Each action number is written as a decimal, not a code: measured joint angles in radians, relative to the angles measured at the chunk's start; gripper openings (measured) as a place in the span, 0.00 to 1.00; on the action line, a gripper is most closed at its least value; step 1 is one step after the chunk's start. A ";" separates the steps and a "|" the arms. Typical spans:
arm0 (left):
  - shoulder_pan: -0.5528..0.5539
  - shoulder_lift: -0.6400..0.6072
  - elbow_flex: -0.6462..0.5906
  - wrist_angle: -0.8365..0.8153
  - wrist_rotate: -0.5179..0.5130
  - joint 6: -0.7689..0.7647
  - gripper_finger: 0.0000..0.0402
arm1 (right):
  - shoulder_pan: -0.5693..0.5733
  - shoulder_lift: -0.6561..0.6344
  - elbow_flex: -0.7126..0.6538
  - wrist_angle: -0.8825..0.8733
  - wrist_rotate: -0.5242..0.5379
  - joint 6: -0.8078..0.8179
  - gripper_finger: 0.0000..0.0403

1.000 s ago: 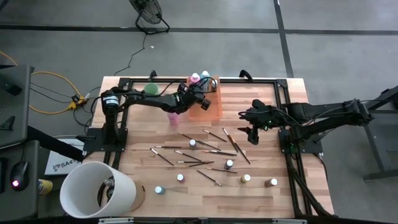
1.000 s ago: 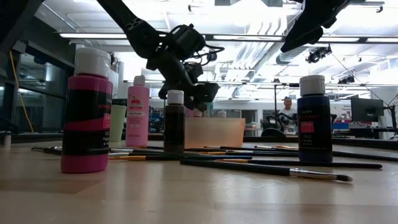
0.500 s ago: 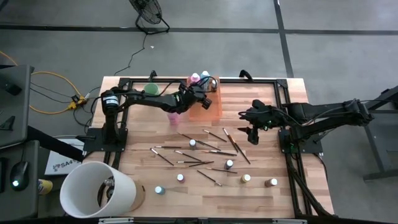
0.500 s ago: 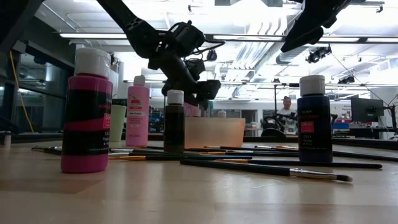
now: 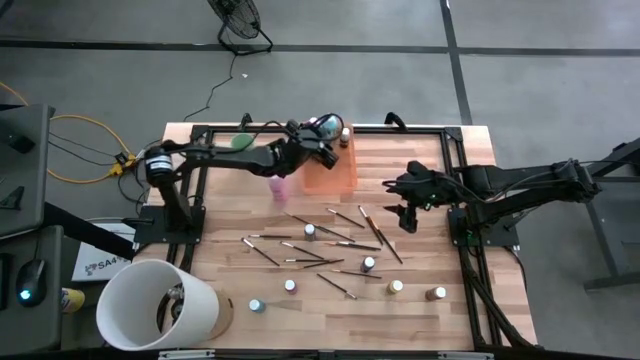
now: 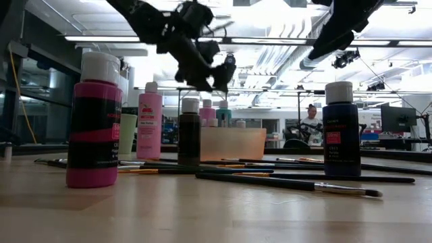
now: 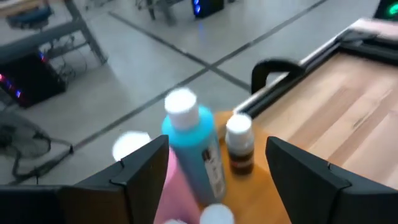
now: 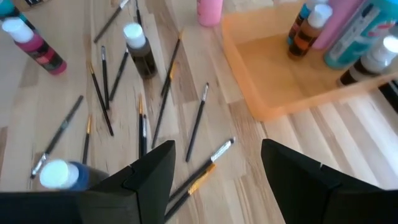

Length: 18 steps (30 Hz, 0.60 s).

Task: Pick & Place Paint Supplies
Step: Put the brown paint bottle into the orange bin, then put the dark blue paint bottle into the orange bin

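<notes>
The left tool (image 5: 322, 140), jaws spread and empty, hangs above the bottles standing in the orange tray (image 5: 335, 176). The right tool (image 5: 398, 206), also open, hovers nearest the loose brushes (image 5: 345, 228), which lie flat on the desk (image 5: 430, 240) just beside it.

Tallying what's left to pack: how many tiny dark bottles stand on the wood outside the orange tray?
6 bottles: two among the brushes, four nearer the front edge. The left arm could hide more.
</notes>
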<state>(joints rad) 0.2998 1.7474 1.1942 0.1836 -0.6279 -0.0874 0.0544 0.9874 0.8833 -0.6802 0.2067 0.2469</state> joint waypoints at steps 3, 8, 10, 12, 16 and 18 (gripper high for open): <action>-0.022 -0.040 0.000 -0.009 0.009 0.064 0.66 | 0.001 0.000 0.000 -0.052 -0.002 0.032 0.58; -0.078 -0.085 0.000 -0.007 0.014 0.172 0.66 | 0.035 -0.002 0.000 -0.129 -0.033 0.063 0.58; -0.093 -0.098 0.000 -0.025 0.014 0.201 0.66 | 0.049 -0.005 0.000 -0.134 -0.080 0.063 0.58; -0.101 -0.111 0.000 -0.049 0.014 0.214 0.66 | 0.063 -0.006 0.000 -0.136 -0.148 0.063 0.58; -0.097 -0.125 -0.002 -0.096 0.037 0.203 0.66 | 0.102 0.007 0.000 -0.129 -0.214 0.047 0.58; -0.097 -0.134 -0.018 -0.099 0.055 0.190 0.66 | 0.130 0.031 0.000 -0.125 -0.210 0.030 0.58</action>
<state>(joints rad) 0.2031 1.6135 1.1764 0.0843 -0.5730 0.1024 0.1847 1.0186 0.8837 -0.8048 -0.0035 0.2770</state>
